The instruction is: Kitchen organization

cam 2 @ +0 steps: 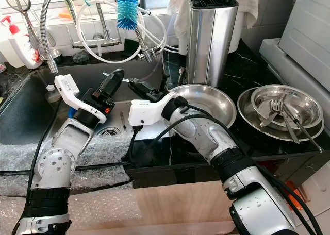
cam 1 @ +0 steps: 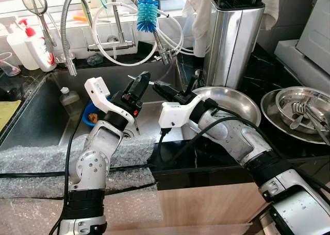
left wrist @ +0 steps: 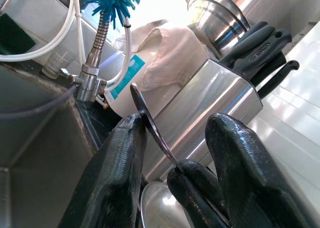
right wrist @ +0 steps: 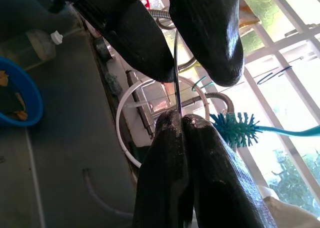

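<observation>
Over the sink [cam 1: 36, 116] my right gripper [cam 1: 164, 92] is shut on one end of a thin metal utensil [left wrist: 150, 122]. Its rounded free end reaches between the fingers of my left gripper [cam 1: 140, 85], which stands open around it. In the right wrist view the utensil [right wrist: 176, 73] runs from my closed right gripper [right wrist: 177, 119] up between the two left fingers [right wrist: 135, 33]. A wide steel plate [cam 1: 242, 103] lies on the black counter just behind my right arm.
A knife block [cam 1: 232, 39] stands behind the plate. At the right, a steel bowl [cam 1: 304, 108] with cutlery sits in a second plate. A blue bowl [cam 1: 92, 114] and a bottle lie in the sink. Faucets and a blue brush [cam 1: 147, 13] stand behind, bubble wrap [cam 1: 41, 163] in front.
</observation>
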Controlling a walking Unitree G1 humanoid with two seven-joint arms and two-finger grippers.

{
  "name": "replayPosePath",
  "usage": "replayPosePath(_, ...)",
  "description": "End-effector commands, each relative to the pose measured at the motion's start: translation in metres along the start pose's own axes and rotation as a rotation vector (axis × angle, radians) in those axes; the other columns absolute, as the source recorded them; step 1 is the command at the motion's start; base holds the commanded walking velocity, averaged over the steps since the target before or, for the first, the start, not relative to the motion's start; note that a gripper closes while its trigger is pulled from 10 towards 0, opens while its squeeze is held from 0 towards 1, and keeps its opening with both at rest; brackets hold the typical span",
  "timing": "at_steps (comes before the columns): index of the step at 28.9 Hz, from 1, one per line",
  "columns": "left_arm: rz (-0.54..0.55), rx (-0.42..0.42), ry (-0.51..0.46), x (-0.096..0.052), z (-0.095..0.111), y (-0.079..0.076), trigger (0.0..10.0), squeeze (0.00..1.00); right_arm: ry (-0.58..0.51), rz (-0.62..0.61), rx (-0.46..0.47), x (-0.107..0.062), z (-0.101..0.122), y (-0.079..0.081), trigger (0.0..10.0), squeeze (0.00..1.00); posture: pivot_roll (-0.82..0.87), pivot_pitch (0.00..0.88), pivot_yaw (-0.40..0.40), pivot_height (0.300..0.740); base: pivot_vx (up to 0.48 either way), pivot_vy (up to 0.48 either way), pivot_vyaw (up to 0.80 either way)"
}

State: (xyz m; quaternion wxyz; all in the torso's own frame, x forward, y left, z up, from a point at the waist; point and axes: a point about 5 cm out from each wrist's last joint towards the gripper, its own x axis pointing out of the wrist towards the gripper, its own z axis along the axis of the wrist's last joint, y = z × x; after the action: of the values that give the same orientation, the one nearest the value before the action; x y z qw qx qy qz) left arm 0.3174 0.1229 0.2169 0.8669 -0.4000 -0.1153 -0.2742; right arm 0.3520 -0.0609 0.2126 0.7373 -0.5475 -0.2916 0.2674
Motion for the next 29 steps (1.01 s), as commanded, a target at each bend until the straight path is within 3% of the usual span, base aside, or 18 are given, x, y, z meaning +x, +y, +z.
replayPosePath(1, 0.002, 0.013, -0.014, -0.0002, 0.0025, -0.0009, 1.4, 0.0, -0.051, 0.013, -0.008, 0.004, 0.0111, 0.0001, 10.0, 0.0, -0.04, 0.016, 0.106, 0.74, 0.0, 0.0, 0.0)
replayPosePath(2, 0.003, 0.011, -0.018, -0.0002, 0.0029, -0.0007, 0.0, 0.0, -0.052, 0.013, -0.009, 0.004, 0.0111, 0.0001, 10.0, 0.0, -0.04, 0.016, 0.106, 0.74, 0.0, 0.0, 0.0)
replayPosePath(22, 0.013, -0.001, -0.038, 0.0004, 0.0046, 0.0003, 0.0, 0.0, -0.064, 0.02, -0.011, 0.0046, 0.0146, 0.0018, 10.0, 0.0, -0.05, 0.014, 0.108, 0.74, 0.0, 0.0, 0.0)
replayPosePath(23, 0.017, 0.001, -0.04, 0.0002, 0.005, 0.001, 0.0, 0.0, -0.07, 0.026, -0.001, 0.0047, 0.0156, 0.0026, 10.0, 1.0, -0.05, 0.014, 0.108, 0.74, 0.0, 0.0, 0.0)
replayPosePath(29, 0.023, -0.002, -0.05, 0.0, 0.0056, 0.0016, 0.0, 0.0, -0.077, 0.032, 0.004, 0.0053, 0.0179, 0.0046, 10.0, 1.0, -0.04, 0.015, 0.107, 0.74, 0.0, 0.0, 0.0)
